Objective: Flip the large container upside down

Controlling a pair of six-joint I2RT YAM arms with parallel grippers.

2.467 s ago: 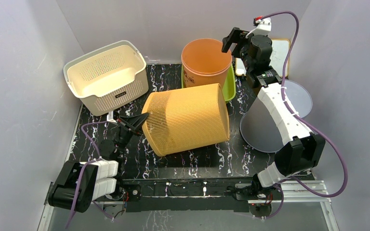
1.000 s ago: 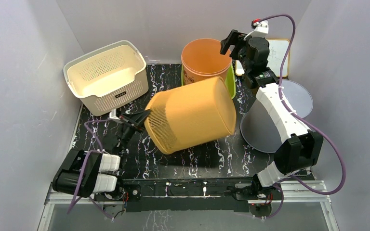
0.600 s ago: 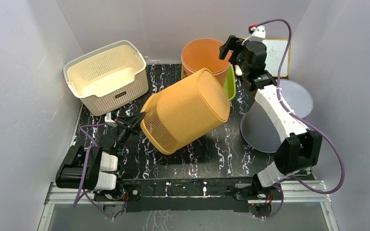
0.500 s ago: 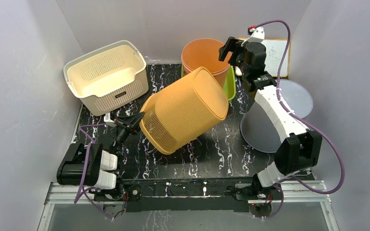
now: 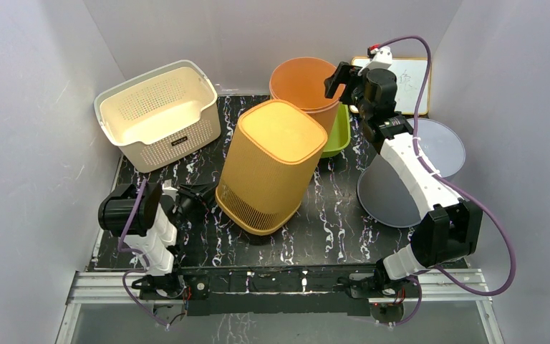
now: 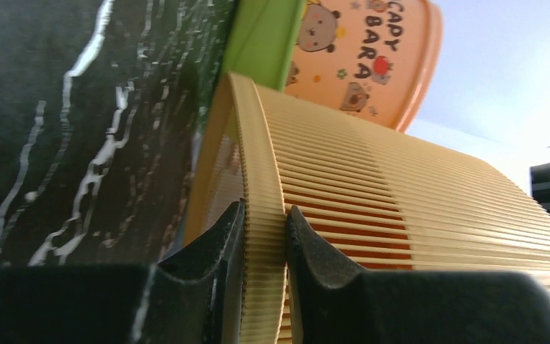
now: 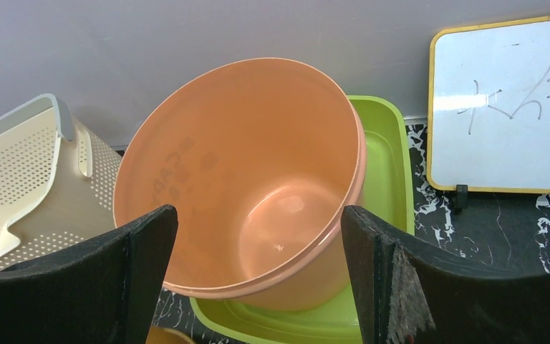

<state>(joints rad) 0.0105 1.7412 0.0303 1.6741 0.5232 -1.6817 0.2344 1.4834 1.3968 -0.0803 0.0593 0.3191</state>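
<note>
— Two arms here; which one is on the job?

— The left. The left gripper (image 6: 265, 211) is clamped on the rim of the ribbed yellow container (image 5: 272, 168), one finger inside the mouth, one outside, the wall pinched between them. The right gripper (image 7: 258, 215) hangs with its jaws spread wide above the orange capybara bucket (image 5: 301, 82) at the back, holding nothing.

— Where does the container stand?

— Mid-table on the black marbled mat (image 5: 329, 229), just in front of the bucket and the green tub (image 5: 338, 132), apart from the cream basket (image 5: 157, 115). Its closed base faces up, its mouth faces down, and its long axis still leans back toward the bucket.

— So the turn is as good as made?

— I judge so. What counts now is that the container lies directly right of the left gripper and a little beyond it, with the pinched edge at its low near-left side. With a finger under the rim, that edge probably sits well off the mat, though I can't tell for sure.

— Next, then?

— Likely let go and draw the hand leftward, low along the mat, so the inner finger slips out without dragging the rim. The risk is tipping it toward the bucket.
</note>
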